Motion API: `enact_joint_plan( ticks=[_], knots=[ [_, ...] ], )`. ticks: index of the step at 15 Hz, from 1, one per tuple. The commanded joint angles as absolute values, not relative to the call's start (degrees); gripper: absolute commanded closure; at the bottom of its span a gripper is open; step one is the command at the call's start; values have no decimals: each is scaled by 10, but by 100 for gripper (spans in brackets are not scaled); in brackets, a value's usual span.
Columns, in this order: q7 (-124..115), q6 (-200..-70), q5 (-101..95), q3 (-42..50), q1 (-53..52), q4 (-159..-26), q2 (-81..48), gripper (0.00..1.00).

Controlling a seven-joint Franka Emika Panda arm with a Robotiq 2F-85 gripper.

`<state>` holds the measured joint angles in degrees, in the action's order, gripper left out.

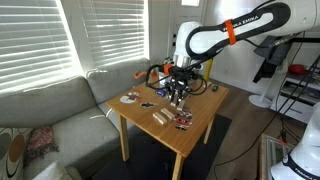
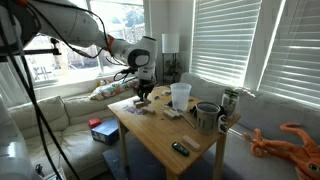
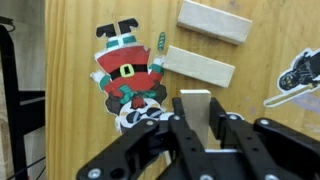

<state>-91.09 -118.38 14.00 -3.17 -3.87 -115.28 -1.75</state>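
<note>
The gripper (image 3: 200,122) has its jaws drawn in on a pale wooden block (image 3: 196,103), low over the table (image 1: 203,118) just beside the Santa cut-out (image 3: 128,75) and near two more blocks (image 3: 200,65); the step in hand looks like carrying the grasped block above the table. The next move, I judge, calls for a carry across with a firm grip, over to those neighbours. In an exterior view a clear cup (image 2: 180,95) and a metal mug (image 2: 207,117) stand well apart from it, contents too small to tell

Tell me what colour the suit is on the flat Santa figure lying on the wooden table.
The Santa figure has a red suit; clearest in the wrist view.
</note>
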Motion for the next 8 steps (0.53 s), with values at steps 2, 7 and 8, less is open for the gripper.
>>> enact_joint_plan(
  ticks=[2,7,8],
  knots=[
    [-971,-1180,148,-44,-52,-1116,-42,93],
    [-1004,-1187,148,-50,-63,-1098,-63,93],
    [-1007,-1189,150,-51,-64,-1093,-69,93]
  ],
)
